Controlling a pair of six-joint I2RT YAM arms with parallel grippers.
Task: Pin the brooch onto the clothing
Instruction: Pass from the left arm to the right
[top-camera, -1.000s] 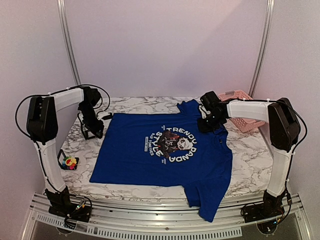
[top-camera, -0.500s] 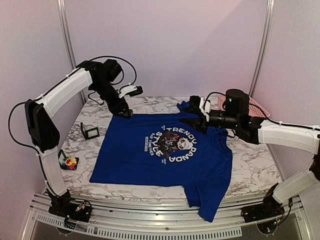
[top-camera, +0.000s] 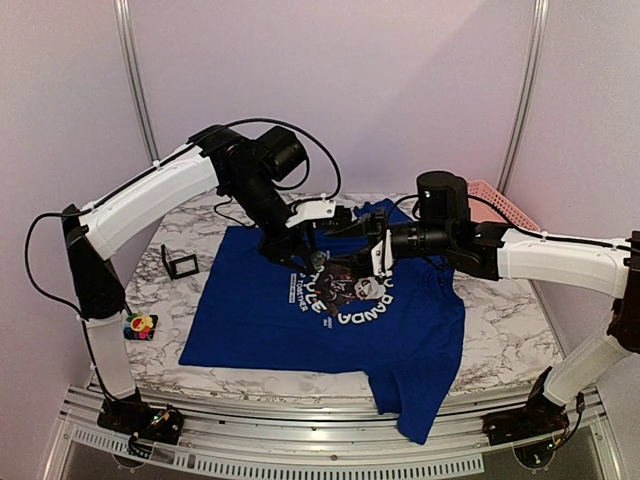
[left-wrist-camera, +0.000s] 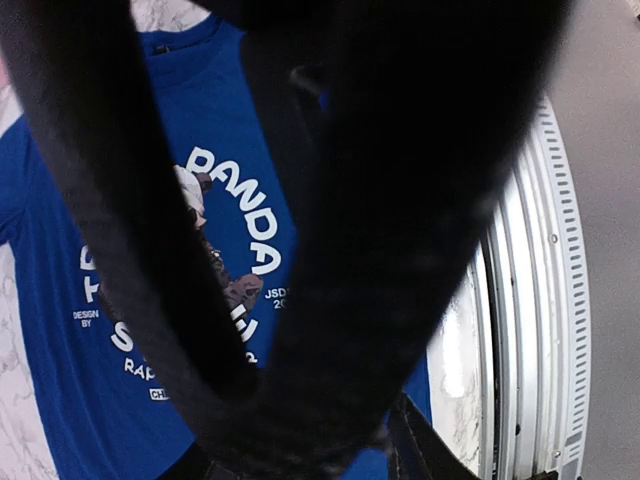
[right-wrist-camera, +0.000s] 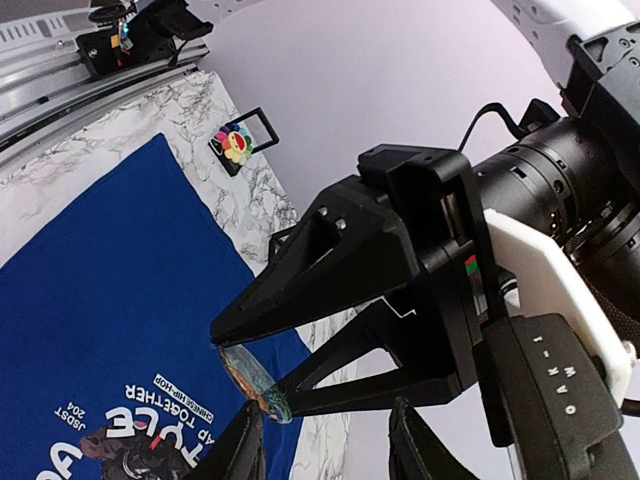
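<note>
The clothing (top-camera: 300, 320) is a royal-blue T-shirt lying flat on the marble table, print up; it also shows in the wrist views (left-wrist-camera: 60, 330) (right-wrist-camera: 110, 260). The brooch (top-camera: 140, 325) (right-wrist-camera: 235, 143), a multicoloured flower, rests at the table's left edge, far from both grippers. My left gripper (top-camera: 318, 258) (right-wrist-camera: 252, 382) hovers over the chest print, shut on a small round grey disc (right-wrist-camera: 250, 385) held between its fingertips. My right gripper (top-camera: 362, 250) (right-wrist-camera: 325, 435) faces it closely from the right, open, with nothing between its fingers. A dark blurred shape blocks most of the left wrist view.
A small black open-frame cube holder (top-camera: 181, 265) stands on the marble table (top-camera: 500, 320) left of the shirt. A pink lattice basket (top-camera: 500, 200) sits at the back right. One sleeve (top-camera: 420, 400) hangs over the near edge above the metal rail (top-camera: 300, 455).
Both arms swung in from the table's sides to meet above the chest print; the left came from the black cube holder. The right gripper's jaws have widened.
</note>
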